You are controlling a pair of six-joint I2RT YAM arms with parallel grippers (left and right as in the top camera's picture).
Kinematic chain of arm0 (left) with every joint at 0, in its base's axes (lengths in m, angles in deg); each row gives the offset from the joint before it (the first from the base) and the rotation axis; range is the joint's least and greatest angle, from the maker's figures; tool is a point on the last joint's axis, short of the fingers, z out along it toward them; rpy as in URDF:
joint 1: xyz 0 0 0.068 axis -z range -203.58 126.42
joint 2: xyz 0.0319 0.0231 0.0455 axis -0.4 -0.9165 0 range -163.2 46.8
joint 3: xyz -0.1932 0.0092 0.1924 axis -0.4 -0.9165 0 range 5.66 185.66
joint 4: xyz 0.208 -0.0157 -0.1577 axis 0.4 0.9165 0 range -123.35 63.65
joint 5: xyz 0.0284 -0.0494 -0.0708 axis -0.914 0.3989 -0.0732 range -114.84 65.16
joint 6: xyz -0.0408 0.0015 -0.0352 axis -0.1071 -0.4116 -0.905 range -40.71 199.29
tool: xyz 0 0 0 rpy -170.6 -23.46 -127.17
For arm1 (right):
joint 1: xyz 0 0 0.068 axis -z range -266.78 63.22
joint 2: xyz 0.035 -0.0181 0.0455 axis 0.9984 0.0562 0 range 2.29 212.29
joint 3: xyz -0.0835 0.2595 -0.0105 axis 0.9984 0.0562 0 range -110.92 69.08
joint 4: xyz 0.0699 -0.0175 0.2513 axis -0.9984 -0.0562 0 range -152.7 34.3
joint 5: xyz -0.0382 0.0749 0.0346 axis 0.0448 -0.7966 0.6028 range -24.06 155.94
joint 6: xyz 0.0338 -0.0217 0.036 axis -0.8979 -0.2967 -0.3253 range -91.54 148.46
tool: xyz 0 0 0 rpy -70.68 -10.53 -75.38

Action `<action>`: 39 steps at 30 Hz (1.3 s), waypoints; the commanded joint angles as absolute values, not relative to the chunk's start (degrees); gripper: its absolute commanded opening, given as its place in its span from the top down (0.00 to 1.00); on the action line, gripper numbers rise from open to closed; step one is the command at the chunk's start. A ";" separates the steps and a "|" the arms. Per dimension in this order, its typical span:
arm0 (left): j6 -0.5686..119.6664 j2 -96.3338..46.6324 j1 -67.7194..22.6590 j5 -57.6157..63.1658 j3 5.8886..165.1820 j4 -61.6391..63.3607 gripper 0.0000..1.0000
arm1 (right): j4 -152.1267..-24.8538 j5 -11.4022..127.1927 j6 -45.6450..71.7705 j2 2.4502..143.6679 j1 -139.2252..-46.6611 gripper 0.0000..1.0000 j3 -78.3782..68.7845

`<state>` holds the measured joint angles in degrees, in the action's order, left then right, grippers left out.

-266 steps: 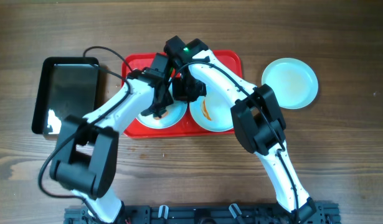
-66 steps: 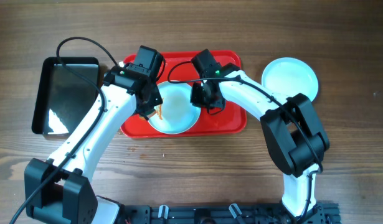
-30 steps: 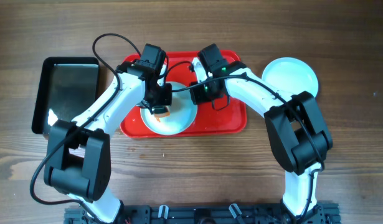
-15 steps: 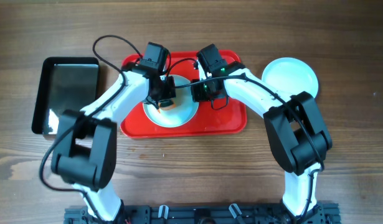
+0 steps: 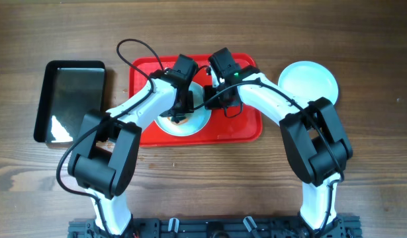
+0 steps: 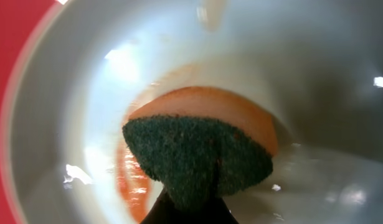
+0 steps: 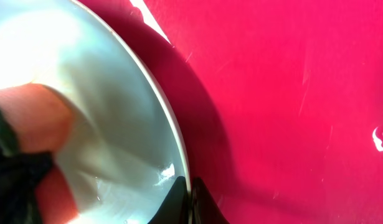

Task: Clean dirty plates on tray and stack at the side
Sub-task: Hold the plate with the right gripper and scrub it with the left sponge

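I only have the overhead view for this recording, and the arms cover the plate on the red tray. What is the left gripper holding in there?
Observer: The left wrist view shows the left gripper holding a sponge. Its dark green scouring face is toward the camera and its orange body is behind, pressed into the plate.
Operator: Is the plate clean yet?
Observer: No. An orange sauce smear streaks the plate by the sponge's left edge.
Operator: And the right gripper?
Observer: In the right wrist view, the right gripper has its fingertips closed on the plate's rim, above the tray.
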<state>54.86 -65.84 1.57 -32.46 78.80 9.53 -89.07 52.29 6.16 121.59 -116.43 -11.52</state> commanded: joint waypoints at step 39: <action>54.31 -74.54 -5.75 -57.66 84.27 21.29 0.96 | -91.30 54.74 4.23 122.10 -116.10 0.96 -11.15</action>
<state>57.59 -71.68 -1.25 -50.60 84.60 16.50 -89.70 50.43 5.70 121.59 -117.26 -11.54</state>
